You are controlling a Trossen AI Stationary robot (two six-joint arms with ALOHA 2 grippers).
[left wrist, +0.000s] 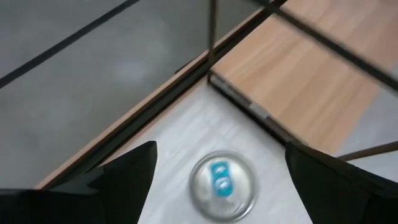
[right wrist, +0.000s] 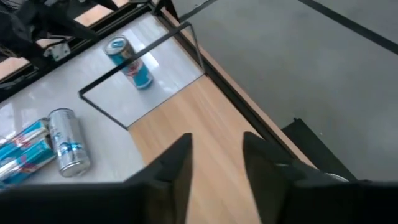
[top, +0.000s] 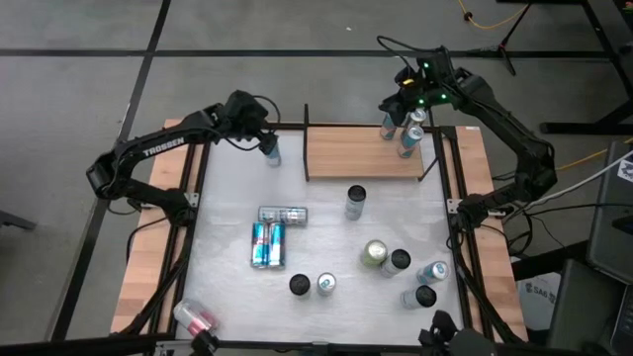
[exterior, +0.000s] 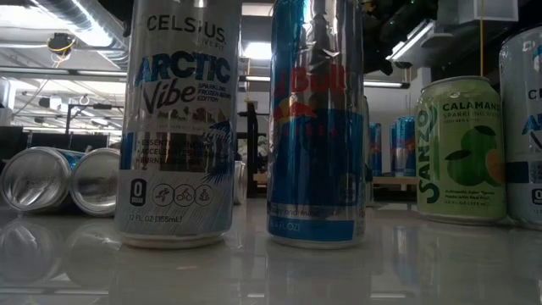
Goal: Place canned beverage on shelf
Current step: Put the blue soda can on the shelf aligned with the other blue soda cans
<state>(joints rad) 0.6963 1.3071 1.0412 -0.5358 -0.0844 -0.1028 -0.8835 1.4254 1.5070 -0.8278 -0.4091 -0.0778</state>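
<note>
Celsius can (exterior: pixel 178 127) – "ARCTIC Vibe", Red Bull can (exterior: pixel 316 127), Calamansi can (exterior: pixel 461 151)

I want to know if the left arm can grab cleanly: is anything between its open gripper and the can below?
Nothing visible. The left gripper hangs open directly above the upright can, with bare tabletop around it, just beside the shelf.

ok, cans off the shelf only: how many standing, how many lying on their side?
Standing cans: 8
Lying cans: 4
Total: 12, leaving out whatever stands on the shelf.
</note>
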